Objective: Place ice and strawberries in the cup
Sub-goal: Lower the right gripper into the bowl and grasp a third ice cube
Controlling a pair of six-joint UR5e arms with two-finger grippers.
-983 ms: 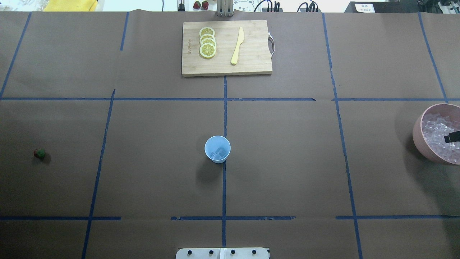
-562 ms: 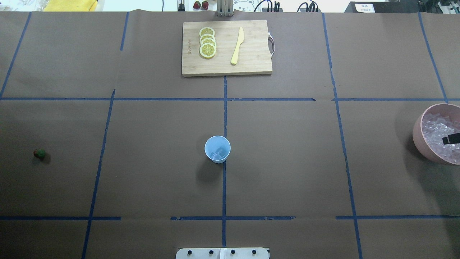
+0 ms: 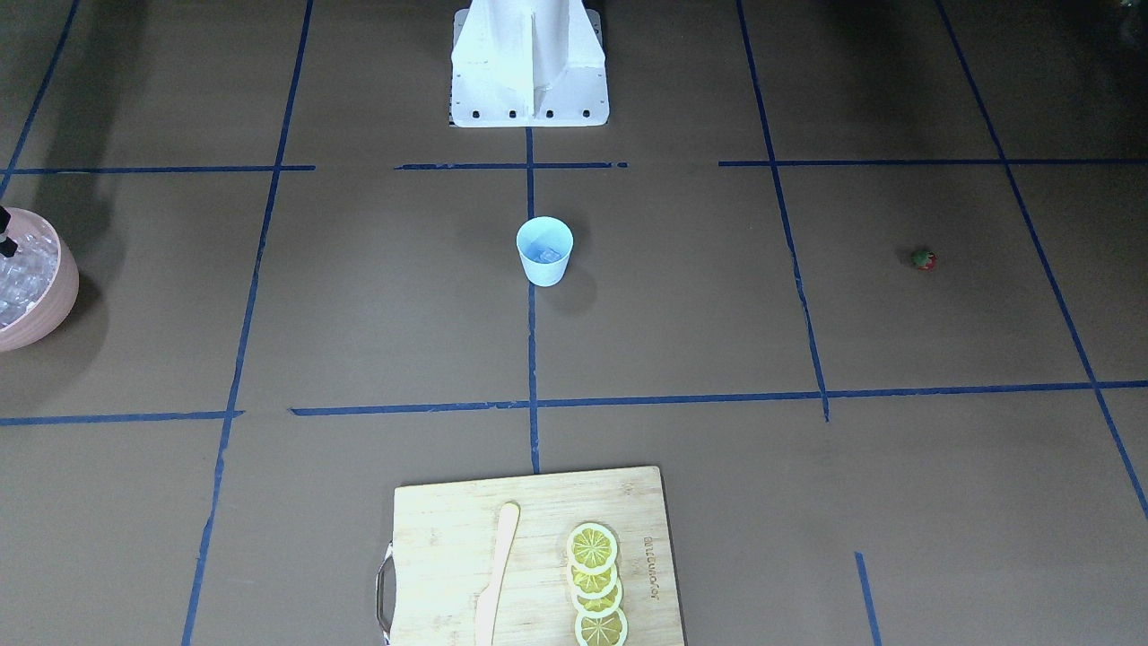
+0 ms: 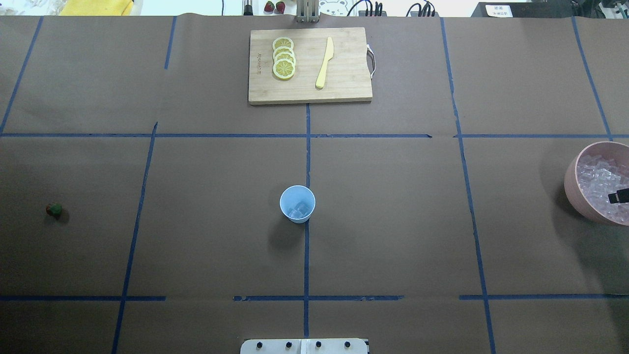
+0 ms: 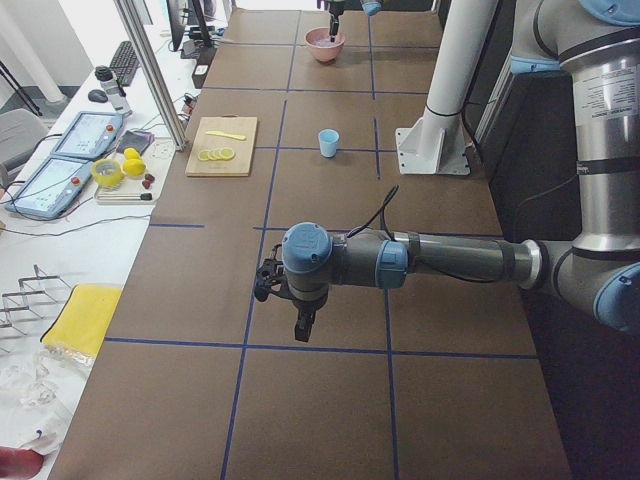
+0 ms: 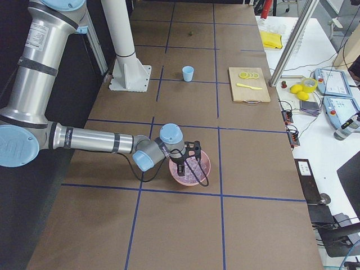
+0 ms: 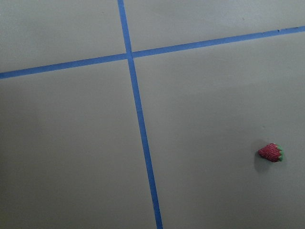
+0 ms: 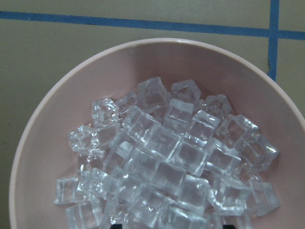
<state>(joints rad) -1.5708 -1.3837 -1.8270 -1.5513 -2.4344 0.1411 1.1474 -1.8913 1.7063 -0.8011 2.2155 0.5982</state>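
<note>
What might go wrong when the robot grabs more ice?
The ice cubes are heaped tight in the pink bowl, so the right gripper may pinch two or drop one. The strawberry is tiny and lies far from the cup, so it may slip on the way.

Bare table [image 4: 393,221] surrounds the cup [image 4: 297,204] on every side.

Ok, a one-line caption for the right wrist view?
Pink bowl heaped with clear ice cubes, seen from above on the blue-taped table.
</note>
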